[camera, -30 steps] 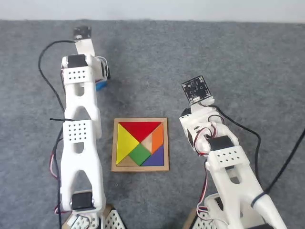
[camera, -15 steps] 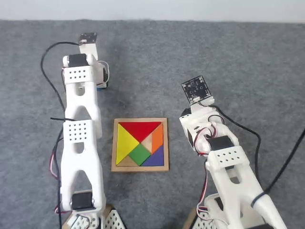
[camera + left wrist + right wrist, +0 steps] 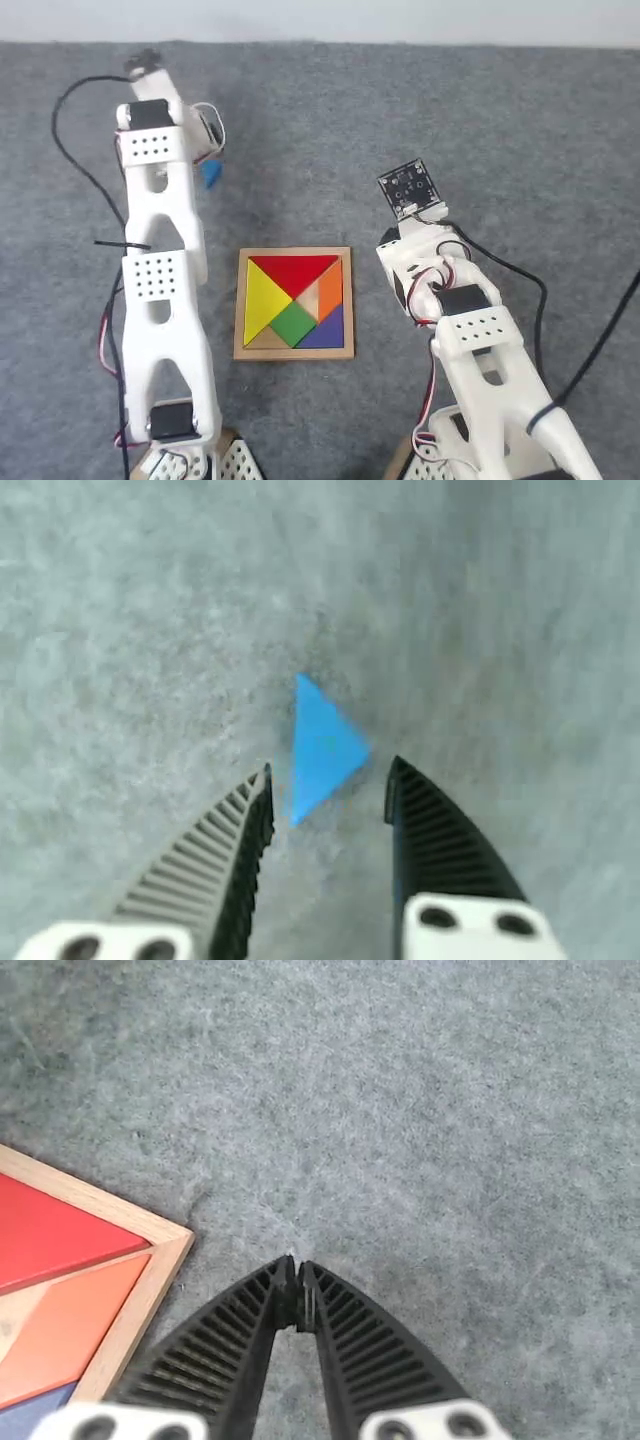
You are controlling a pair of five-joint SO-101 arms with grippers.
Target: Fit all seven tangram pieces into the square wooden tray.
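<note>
A small blue triangle [image 3: 322, 748] lies flat on the grey carpet, between the tips of my open left gripper [image 3: 330, 776]; neither finger touches it. From above, the blue triangle [image 3: 210, 175] shows beside the left arm's head, far behind the tray. The square wooden tray [image 3: 294, 352] holds red [image 3: 295, 271], yellow [image 3: 262, 300], green [image 3: 294, 322], orange [image 3: 331, 290] and purple [image 3: 326, 331] pieces, with bare wood at the centre and the near left corner. My right gripper [image 3: 297, 1267] is shut on nothing, over carpet just off the tray's corner [image 3: 172, 1248].
Grey carpet covers the table all round the tray. The left arm [image 3: 160, 280] stretches along the tray's left side, and the right arm [image 3: 455, 310] stands to its right. Black cables trail from both arms.
The left arm has swung a little to the left and farther back. The blue triangle, half hidden under the arm's head half a second ago, now lies in plain sight. The right arm kept still.
</note>
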